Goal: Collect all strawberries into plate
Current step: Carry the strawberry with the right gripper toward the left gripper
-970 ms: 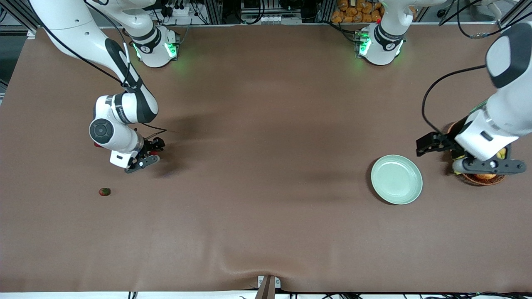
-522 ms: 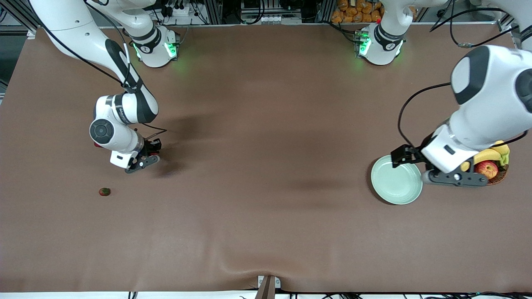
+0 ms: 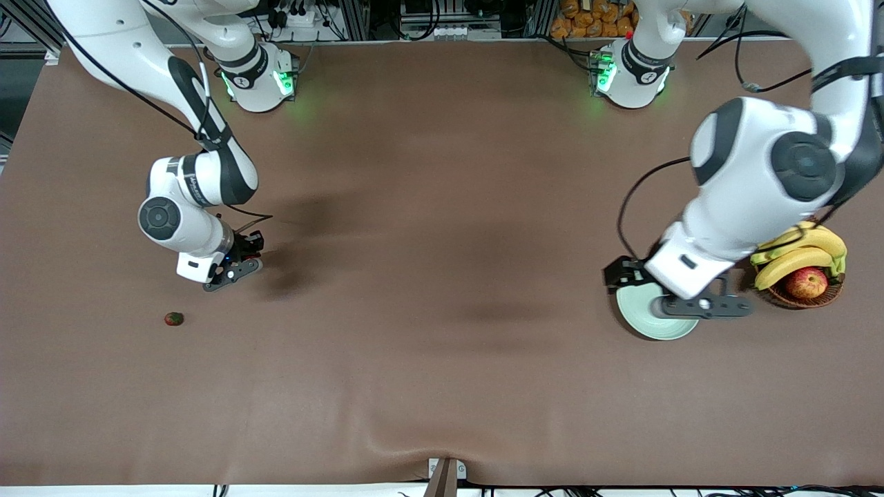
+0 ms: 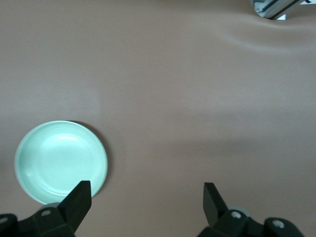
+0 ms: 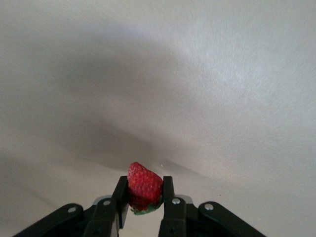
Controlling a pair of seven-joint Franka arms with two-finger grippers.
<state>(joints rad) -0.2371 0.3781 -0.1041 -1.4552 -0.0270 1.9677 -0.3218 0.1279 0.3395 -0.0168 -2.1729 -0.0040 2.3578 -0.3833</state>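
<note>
- Progress — the plate (image 3: 646, 319) shows no berry on its visible surface in either the front or the left wrist view, so by my reading nothing has been delivered yet.
- The right pincer (image 5: 143, 200) is clamped on one strawberry (image 5: 144, 185), red with a bit of green at its base, squeezed between the two fingers just above the desk (image 3: 442, 276).
- A second strawberry (image 3: 174, 318) lies on the desk near the right pincer (image 3: 231, 266), toward the front camera from it — untouched.
- A third berry I cannot find.
- The left pincer (image 4: 146, 200) hangs with fingers wide apart and empty, the plate (image 4: 61, 162) far below and to one side of it.
</note>
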